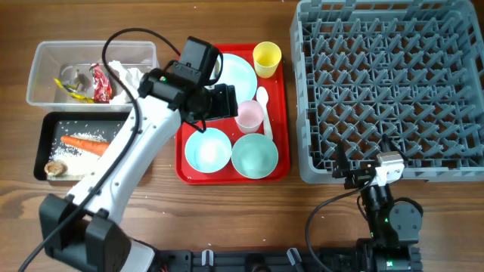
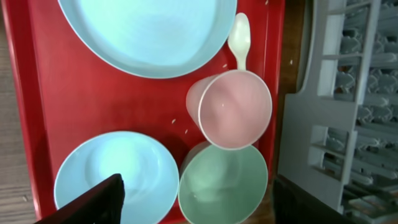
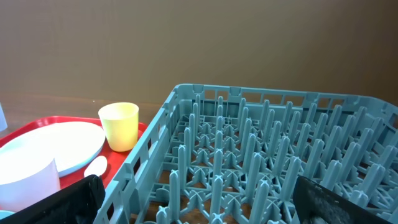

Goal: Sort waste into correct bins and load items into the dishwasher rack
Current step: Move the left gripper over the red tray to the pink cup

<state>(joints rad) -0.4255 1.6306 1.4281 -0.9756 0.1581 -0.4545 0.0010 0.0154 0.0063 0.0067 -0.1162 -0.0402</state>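
1. The left gripper is held over the red tray, close above the small pink cup. Its jaws are seen apart and nothing is clamped between them.
2. The right gripper is parked low at the near edge of the dishwasher rack, with its fingers spread wide and nothing between them.
3. The pink cup is stood upright, mouth up, hard against the green bowl; whether they touch cannot be told. The handle of the white plastic spoon is seen beside the cup.
4. The cup is judged light, thin-walled and smooth, probably plastic, so some flex and slip under a hard squeeze is to be expected.
5. A hold is best taken across the rim, one finger inside and one outside, on the side where bare tray is left. The bowl side is crowded.
6. The green bowl and the blue bowl are judged stiff, light and slippery, and a rim pinch is called for. The plate is flat and may be hard to get under.
7. The yellow cup is stood at the tray's far corner. None of the dishes is seen in the rack.
8. Wrappers are seen in the clear tub, and the carrot in the black tray.
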